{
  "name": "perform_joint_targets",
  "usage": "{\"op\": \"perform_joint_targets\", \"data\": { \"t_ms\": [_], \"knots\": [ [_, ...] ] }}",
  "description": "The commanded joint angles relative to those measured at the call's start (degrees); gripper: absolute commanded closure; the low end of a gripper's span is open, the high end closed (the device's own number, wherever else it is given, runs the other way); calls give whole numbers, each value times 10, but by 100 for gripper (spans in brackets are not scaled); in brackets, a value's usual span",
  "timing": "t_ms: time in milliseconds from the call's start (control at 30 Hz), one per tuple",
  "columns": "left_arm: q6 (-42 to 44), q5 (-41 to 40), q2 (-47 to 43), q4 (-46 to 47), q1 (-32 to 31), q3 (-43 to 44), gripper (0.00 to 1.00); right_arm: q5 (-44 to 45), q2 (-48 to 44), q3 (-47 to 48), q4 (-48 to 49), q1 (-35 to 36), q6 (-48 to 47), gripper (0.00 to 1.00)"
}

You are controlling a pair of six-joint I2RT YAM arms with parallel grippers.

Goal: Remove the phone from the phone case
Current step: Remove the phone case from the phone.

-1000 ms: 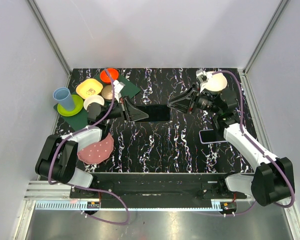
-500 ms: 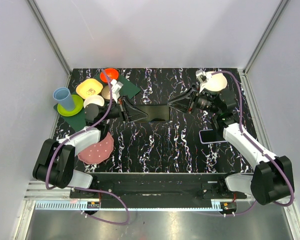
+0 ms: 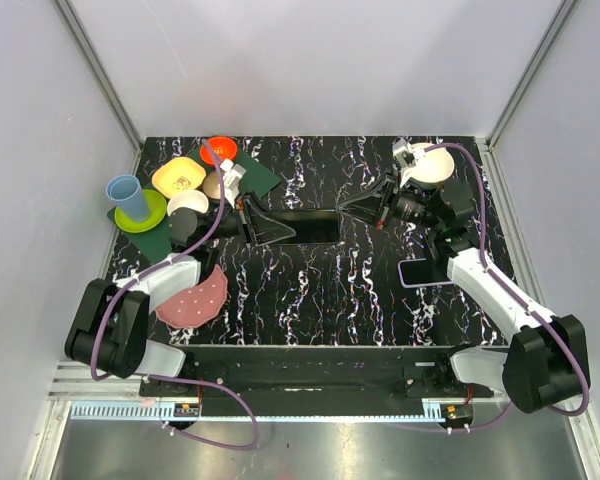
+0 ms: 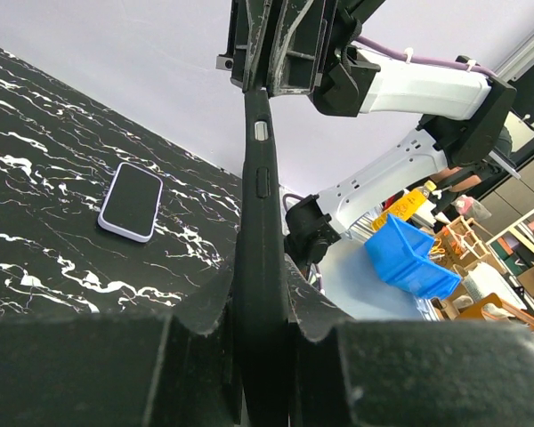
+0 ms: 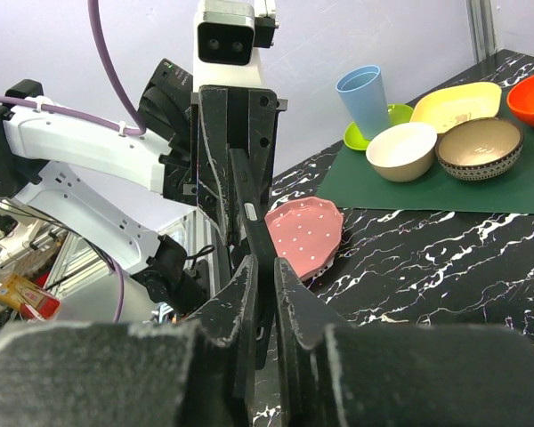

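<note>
We see the left gripper (image 3: 277, 231) and right gripper (image 3: 348, 211) pinched narrow on opposite ends of the black cased phone (image 3: 315, 226), aloft left of the lilac phone (image 3: 427, 271); uneven pulling could let it slip.

The left arm (image 3: 170, 271) and the right arm (image 3: 490, 286) were each long and white, with fat black joints (image 3: 545, 365) between the white parts. A purple cable (image 4: 380, 47) ran along each arm, held down by small white ties (image 5: 41, 105). The fingers (image 5: 238, 307) were black and flat, shaped like wedges (their near blocks looked a bit rough and dusty). A white camera (image 5: 224, 31) with two round dark eyes (image 5: 214, 40) sat on the left wrist.
</note>
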Motion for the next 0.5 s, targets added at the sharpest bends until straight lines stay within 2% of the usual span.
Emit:
{"op": "perform_joint_targets", "data": {
  "t_ms": [0, 267, 467],
  "knots": [
    [14, -1, -31, 192, -2, 8, 100, -2, -15, -1, 19, -3, -9, 87],
    [14, -2, -35, 196, -2, 4, 100, 16, -15, 1, -2, -3, -23, 89],
    [8, -1, -33, 196, -2, 6, 100, 24, -23, 1, -10, -3, -39, 80]
  ]
}}
